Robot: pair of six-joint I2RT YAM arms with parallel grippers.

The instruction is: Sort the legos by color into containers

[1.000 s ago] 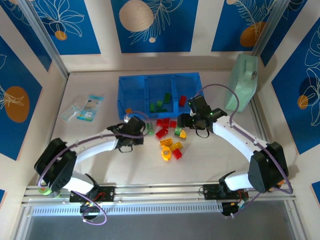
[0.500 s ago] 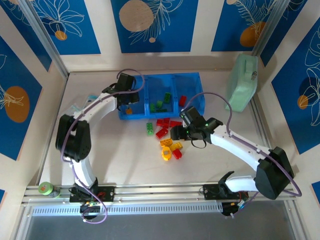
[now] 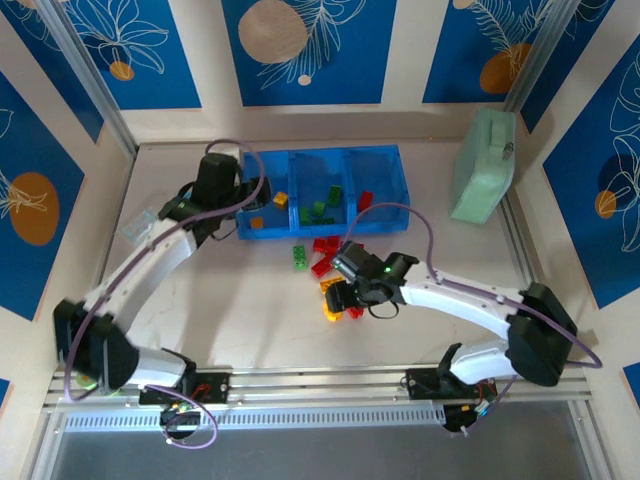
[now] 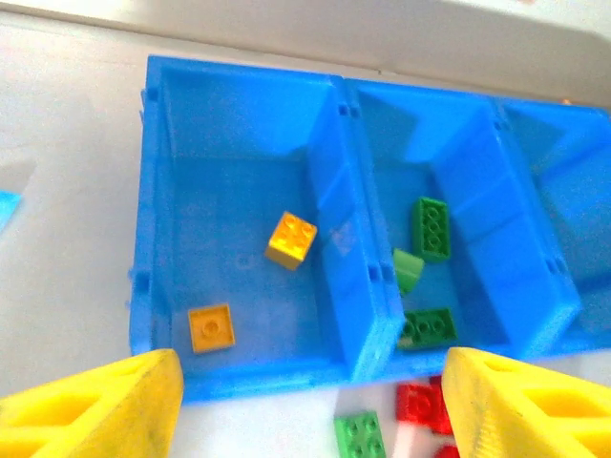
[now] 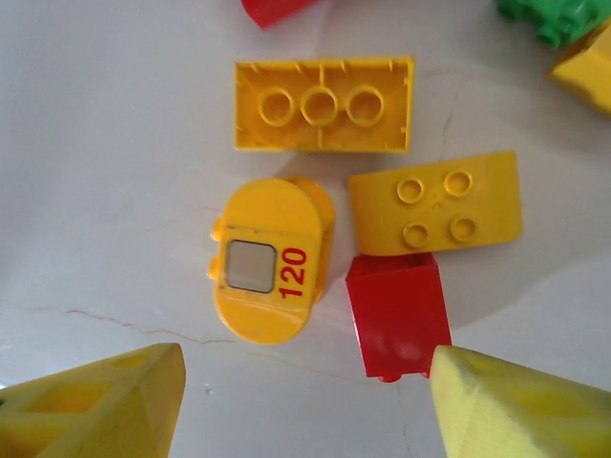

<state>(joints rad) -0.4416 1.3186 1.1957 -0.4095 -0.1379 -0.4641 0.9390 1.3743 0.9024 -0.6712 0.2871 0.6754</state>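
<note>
Midway through a colour sort on the worktop (image 3: 250, 320). By the left end of the blue tray (image 3: 320, 153), with the left hand (image 4: 310, 386) spread wide and holding nothing, looking down into the left compartment at two yellow-orange bricks (image 4: 291, 239). Next door, in the middle compartment, four green bricks (image 4: 431, 227); in the right one, a single red brick (image 3: 365, 200). Probably held high there to leave the pile free for the other arm.

Down low over the loose pile, with the right hand (image 5: 305, 372) likewise wide open and empty, straddling a rounded yellow piece marked "120" (image 5: 270, 262) and a red brick (image 5: 396, 320) just beside it. Close above those two: an upturned long yellow brick (image 5: 325, 105) and a curved yellow brick (image 5: 436, 202), the latter touching the red one or nearly so.

Judging by that stance, lined up for a pick, most likely the rounded yellow piece, bound for the left compartment. Worth watching: the red neighbour, close enough to be nudged or caught along with it.

Loose between pile and tray: a lone green brick (image 3: 299, 257) and a cluster of red bricks (image 3: 322, 250). By the look of it, well under half sorted.
</note>
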